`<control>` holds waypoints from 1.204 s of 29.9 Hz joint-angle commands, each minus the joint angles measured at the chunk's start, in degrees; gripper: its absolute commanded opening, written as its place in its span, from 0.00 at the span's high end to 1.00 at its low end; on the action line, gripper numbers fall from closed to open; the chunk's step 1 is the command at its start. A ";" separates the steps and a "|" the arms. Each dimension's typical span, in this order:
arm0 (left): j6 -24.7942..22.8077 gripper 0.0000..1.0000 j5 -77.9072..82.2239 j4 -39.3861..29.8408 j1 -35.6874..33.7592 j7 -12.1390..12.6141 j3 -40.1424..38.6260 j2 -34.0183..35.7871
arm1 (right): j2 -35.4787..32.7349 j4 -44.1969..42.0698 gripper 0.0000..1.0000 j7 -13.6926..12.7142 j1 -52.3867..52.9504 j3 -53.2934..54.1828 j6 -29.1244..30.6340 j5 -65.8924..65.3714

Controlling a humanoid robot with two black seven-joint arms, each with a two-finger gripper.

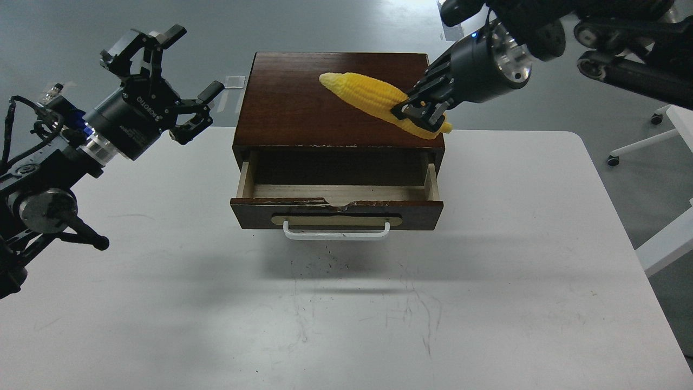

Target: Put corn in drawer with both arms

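My right gripper [418, 114] is shut on the yellow corn [368, 96] near its stub end. It holds the corn in the air over the right part of the dark brown box top [314, 92], tip pointing left. The drawer [335, 201] is pulled partly open, showing pale wood inside, with its white bar handle [335, 234] facing me. My left gripper [173, 81] is open and empty, raised to the left of the box.
The box stands at the back middle of the white table [487, 303]. A white chair base [666, 238] stands off the table's right edge. A small white patch [234, 82] lies on the floor behind the box.
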 commanded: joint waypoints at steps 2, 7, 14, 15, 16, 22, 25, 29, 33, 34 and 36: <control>0.00 0.01 -0.03 -0.09 0.01 0.00 0.01 0.30 | 6.40 -1.32 0.94 -0.01 0.00 -2.82 0.10 -0.02; 0.00 0.01 0.06 -0.09 0.01 0.00 -0.52 0.39 | 13.26 -5.98 0.94 -0.01 -1.05 -5.64 -0.43 -0.02; 0.00 0.01 -0.03 -0.09 0.01 0.00 -0.52 0.47 | 18.27 -9.49 0.80 -0.01 -3.51 -6.08 -0.60 -0.02; 0.00 0.01 -0.03 -0.09 0.01 0.00 -0.60 0.47 | 18.45 -9.76 0.78 -0.01 -3.78 -6.08 -0.60 -0.02; 0.00 0.01 -0.03 -0.09 0.01 0.00 -0.60 0.47 | 18.63 -9.94 0.77 -0.01 -3.95 -6.08 -0.60 -0.02; 0.00 0.01 -0.03 -0.09 0.01 0.00 -0.60 0.56 | 18.72 -10.12 0.56 -0.01 -4.31 -6.08 -0.60 -0.02; 0.00 0.01 -0.03 -0.09 0.01 0.00 -0.60 0.56 | 18.72 -10.12 0.41 -0.01 -4.31 -6.08 -0.60 -0.02; 0.00 0.01 -0.03 -0.09 0.01 0.00 -0.60 0.56 | 18.54 -9.94 0.30 -0.01 -4.22 -6.08 -0.69 0.07; -0.08 0.01 -0.03 -0.09 0.01 0.00 -0.87 0.56 | 17.84 -9.68 0.23 -0.01 -3.34 -5.91 -0.69 0.59; -0.17 0.01 0.06 -0.09 0.01 0.00 -0.96 0.48 | 17.58 -9.59 0.23 -0.01 -3.17 -5.82 -0.69 1.12; -0.31 0.01 -0.03 -0.09 0.01 0.00 -1.22 0.47 | 16.61 -9.41 0.21 -0.01 -1.68 -5.55 -0.69 3.14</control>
